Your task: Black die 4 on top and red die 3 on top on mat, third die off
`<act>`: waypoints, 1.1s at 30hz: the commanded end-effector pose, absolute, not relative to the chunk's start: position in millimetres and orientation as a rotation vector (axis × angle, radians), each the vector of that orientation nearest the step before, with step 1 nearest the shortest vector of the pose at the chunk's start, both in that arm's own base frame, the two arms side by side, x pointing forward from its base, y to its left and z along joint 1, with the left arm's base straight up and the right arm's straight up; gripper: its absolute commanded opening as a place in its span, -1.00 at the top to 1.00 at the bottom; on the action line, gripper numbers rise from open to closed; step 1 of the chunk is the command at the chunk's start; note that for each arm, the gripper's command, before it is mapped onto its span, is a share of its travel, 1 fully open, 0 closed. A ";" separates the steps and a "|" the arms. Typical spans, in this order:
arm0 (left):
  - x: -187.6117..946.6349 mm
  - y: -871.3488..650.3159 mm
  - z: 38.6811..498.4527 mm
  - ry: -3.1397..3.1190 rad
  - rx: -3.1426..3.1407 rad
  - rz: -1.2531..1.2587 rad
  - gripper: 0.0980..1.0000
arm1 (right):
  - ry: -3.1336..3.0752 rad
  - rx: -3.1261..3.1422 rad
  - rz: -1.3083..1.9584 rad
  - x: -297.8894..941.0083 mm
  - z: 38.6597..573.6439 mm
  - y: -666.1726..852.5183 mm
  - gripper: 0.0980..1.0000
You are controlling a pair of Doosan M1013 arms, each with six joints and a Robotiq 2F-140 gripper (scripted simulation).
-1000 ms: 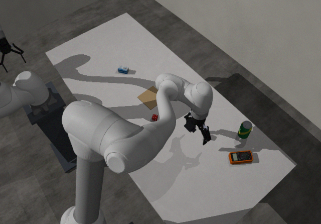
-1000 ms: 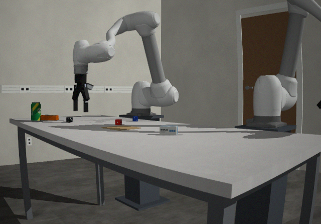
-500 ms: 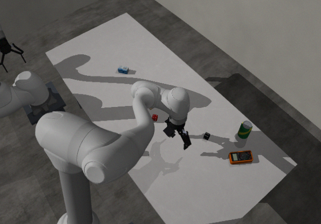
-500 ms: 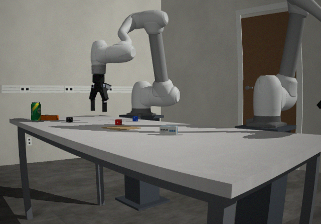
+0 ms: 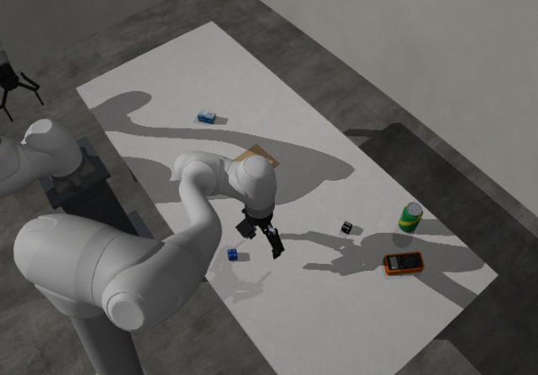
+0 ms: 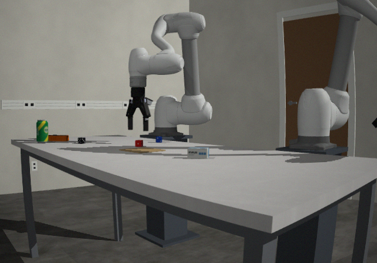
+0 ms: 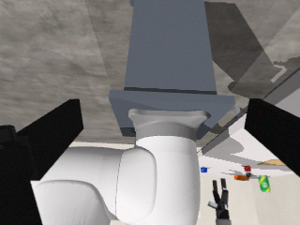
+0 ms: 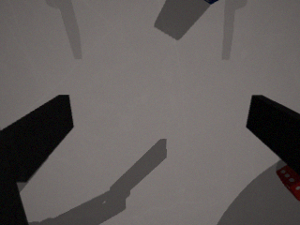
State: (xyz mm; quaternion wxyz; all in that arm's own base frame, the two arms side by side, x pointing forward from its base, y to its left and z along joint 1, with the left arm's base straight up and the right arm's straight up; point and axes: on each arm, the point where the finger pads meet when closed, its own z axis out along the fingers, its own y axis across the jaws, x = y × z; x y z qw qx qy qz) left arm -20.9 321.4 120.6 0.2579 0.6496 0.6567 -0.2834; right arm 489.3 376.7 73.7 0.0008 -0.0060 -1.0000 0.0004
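Exterior view, left to right: you have the green can (image 5: pixel 410 217) (image 6: pixel 42 130) (image 7: pixel 264 184), orange meter (image 5: pixel 403 263) (image 6: pixel 58 137) (image 7: pixel 241 177) and black die (image 5: pixel 346 227) (image 6: pixel 81 140) (image 7: pixel 248 174) left of your right gripper (image 5: pixel 276 253) (image 6: pixel 138 129) (image 7: pixel 217 179) (image 8: pixel 159 111), which hangs above the table, fingers spread and empty. The red die (image 6: pixel 139 142) (image 7: pixel 247 168) (image 8: pixel 290 179) is below it, just behind the mat (image 5: pixel 256 149) (image 6: pixel 141 150) (image 7: pixel 274 162). Right of the gripper are the blue die (image 5: pixel 232 254) (image 6: pixel 158 139) (image 7: pixel 203 170) (image 8: pixel 211 1) and small box (image 5: pixel 206 117) (image 6: pixel 198 153). Your left gripper (image 5: pixel 27 111) (image 6: pixel 374 122) (image 7: pixel 163 113), also spread and empty, is farthest right, barely in frame.

Neither required die is on the mat, so both placements remain. You can't confirm either top number here. The blue die is already off the mat and can probably stay there.

The top view shows your left gripper beyond the table edge, but the right arm hides the red die and part of the mat. The right wrist view shows red pips beside one fingertip and a sliver of blue ahead; it shows neither the black die nor the mat.
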 end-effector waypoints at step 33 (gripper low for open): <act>-21.0 321.8 121.0 1.782 1.762 -0.768 -1.00 | -3.142 -0.020 0.000 372.7 74.7 430.5 -1.00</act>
